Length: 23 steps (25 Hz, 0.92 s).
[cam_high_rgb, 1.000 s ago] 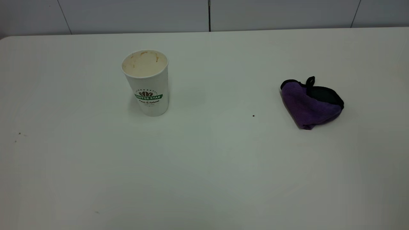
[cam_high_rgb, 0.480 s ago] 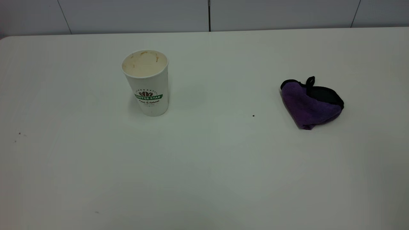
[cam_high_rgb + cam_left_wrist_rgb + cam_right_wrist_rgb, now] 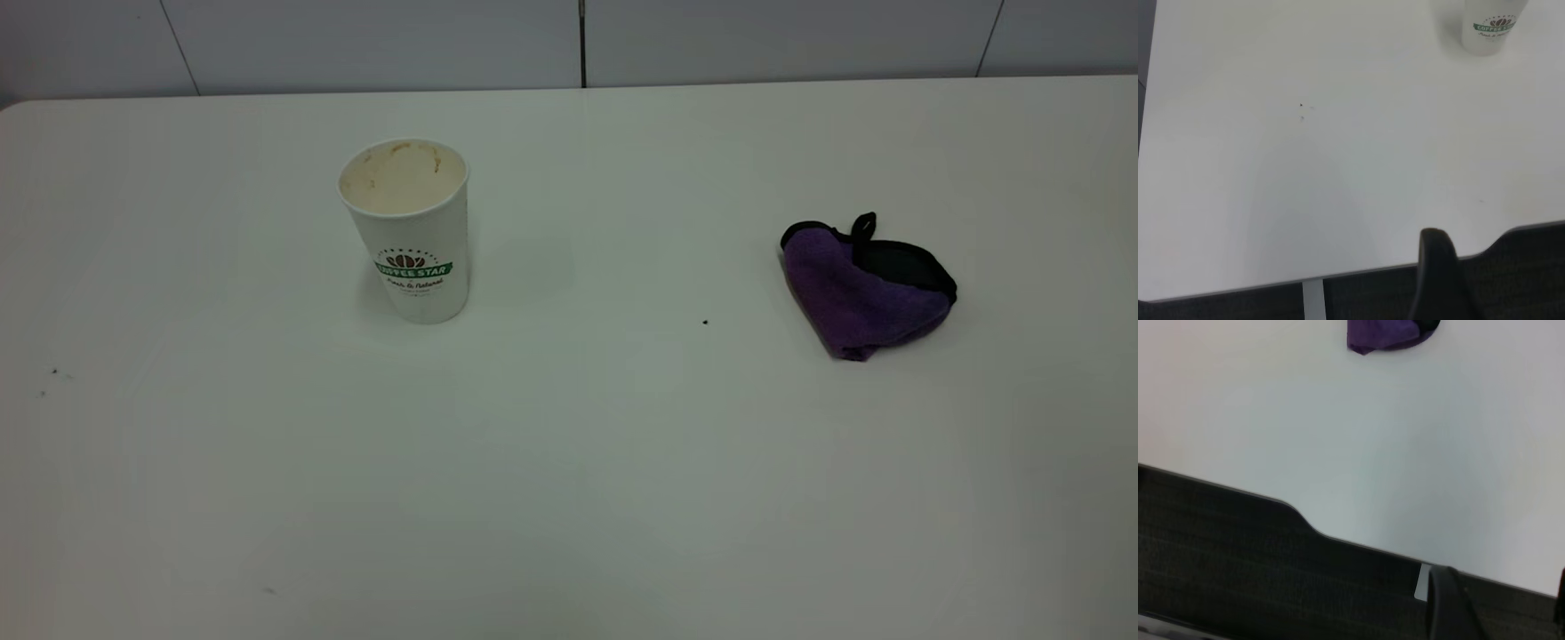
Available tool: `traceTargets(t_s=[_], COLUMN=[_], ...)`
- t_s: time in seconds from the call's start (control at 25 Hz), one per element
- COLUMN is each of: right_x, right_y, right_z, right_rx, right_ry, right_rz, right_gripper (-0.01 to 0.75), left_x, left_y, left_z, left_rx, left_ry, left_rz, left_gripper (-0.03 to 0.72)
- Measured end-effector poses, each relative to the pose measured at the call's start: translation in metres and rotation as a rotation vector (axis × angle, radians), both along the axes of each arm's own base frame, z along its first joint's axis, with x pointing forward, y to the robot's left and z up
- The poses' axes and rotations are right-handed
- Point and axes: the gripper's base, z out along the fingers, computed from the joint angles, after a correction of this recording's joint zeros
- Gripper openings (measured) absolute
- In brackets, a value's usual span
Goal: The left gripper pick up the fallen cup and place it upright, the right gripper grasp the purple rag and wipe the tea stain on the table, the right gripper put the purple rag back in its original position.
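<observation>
The cup (image 3: 409,227) stands upright on the table (image 3: 569,462) at the far left, its brown-smeared inside showing; its lower part shows in the left wrist view (image 3: 1490,30). The purple rag (image 3: 862,289) lies crumpled at the right, and also shows in the right wrist view (image 3: 1388,335). No tea stain shows on the table. Both arms are out of the exterior view. My left gripper (image 3: 1503,267) hangs off the table's near edge, far from the cup, with one finger (image 3: 1438,273) in view. My right gripper (image 3: 1503,587) is open and empty off the near edge, far from the rag.
A tiny dark speck (image 3: 705,322) lies between the cup and the rag. A few small specks (image 3: 53,372) sit near the table's left side. A grey tiled wall runs behind the table. Dark floor shows beyond the near edge in both wrist views.
</observation>
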Motion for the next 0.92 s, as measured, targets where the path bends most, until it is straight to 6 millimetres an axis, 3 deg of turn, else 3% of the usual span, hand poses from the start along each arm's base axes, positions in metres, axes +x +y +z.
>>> traceTargets(t_s=[0.24, 0.56, 0.92], right_x=[-0.009, -0.042, -0.043], right_y=[-0.005, -0.008, -0.008], right_z=[0.002, 0.004, 0.003], right_rx=[0.017, 0.039, 0.036], right_ry=[-0.07, -0.288, -0.287], right_rz=[-0.126, -0.214, -0.215], right_gripper=[0.411, 0.411, 0.409], left_x=[0.0, 0.0, 0.0], left_y=[0.0, 0.0, 0.0], left_z=[0.0, 0.0, 0.0], left_rx=[0.0, 0.0, 0.0], left_ry=[0.0, 0.0, 0.0], left_rz=[0.0, 0.0, 0.0], left_gripper=[0.487, 0.487, 0.487])
